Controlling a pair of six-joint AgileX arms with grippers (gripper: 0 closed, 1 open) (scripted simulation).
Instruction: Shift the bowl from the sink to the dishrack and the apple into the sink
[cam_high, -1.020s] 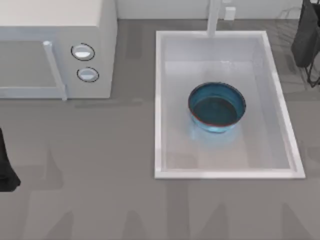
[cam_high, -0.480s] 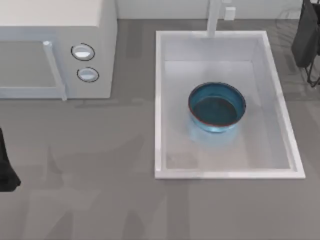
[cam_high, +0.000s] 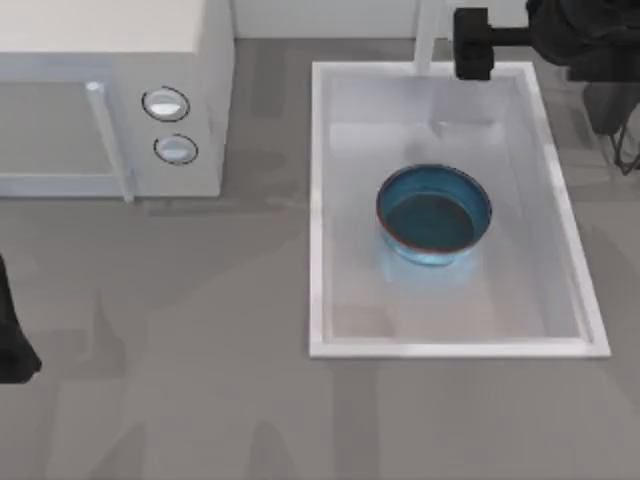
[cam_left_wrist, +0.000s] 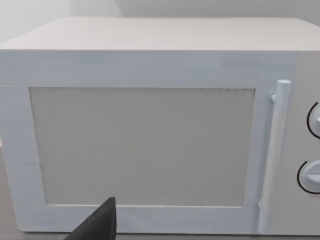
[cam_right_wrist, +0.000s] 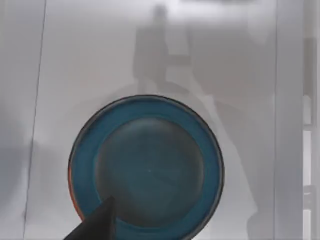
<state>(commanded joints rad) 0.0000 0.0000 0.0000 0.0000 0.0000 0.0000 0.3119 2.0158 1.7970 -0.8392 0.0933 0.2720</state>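
The round glossy blue bowl (cam_high: 433, 216) sits in the large white rectangular sink (cam_high: 322, 210), right of the boxy white microwave (cam_high: 115, 100) on the grey counter (cam_high: 200, 400).

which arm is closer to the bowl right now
Right. The right arm reaches over the sink's far rim, just beyond the bowl. The left arm sits parked at the table's left edge, far off.

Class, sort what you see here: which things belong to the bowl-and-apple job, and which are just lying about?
Belong to the job:
glossy blue round bowl
white rectangular sink, holding the bowl
thin grey wire dishrack
right hand, above the sink's far edge

Just lying about:
white box-shaped microwave
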